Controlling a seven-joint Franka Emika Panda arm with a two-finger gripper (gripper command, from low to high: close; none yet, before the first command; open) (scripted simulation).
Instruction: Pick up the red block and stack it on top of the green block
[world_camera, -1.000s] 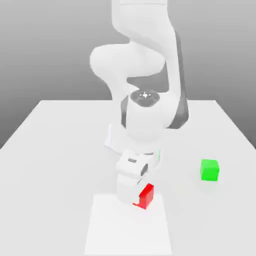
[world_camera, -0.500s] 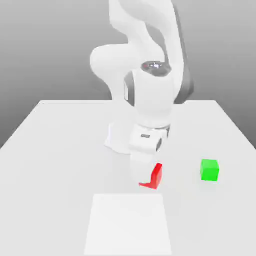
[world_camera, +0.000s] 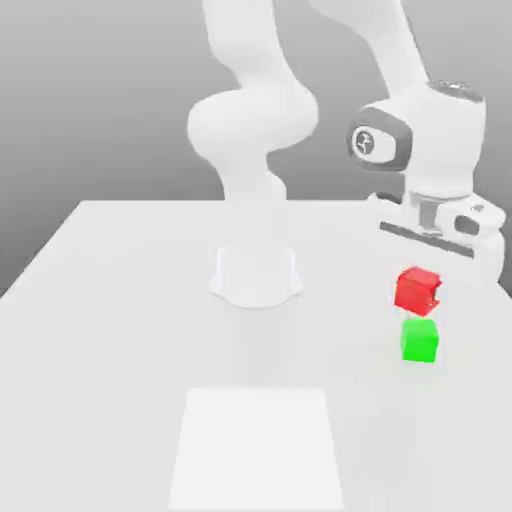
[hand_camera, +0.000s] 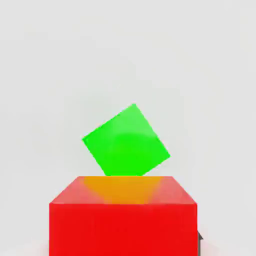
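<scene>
Spreading wide and pale, the surface (world_camera: 120, 330) carries the arm's round base (world_camera: 256, 277) toward its back. At the exterior view's right the claw (world_camera: 420, 291) pinches the red block (world_camera: 417, 288) in the air, just above the green block (world_camera: 420, 340), which rests on the surface.

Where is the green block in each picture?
Exterior view: the green block sits on the white table toward the exterior view's right, just under the red block that the gripper holds in the air.
Hand view: the green block is mid-picture, turned cornerwise, beyond the red block.
Shared landmark: the red block, next to the green one in both.
</scene>
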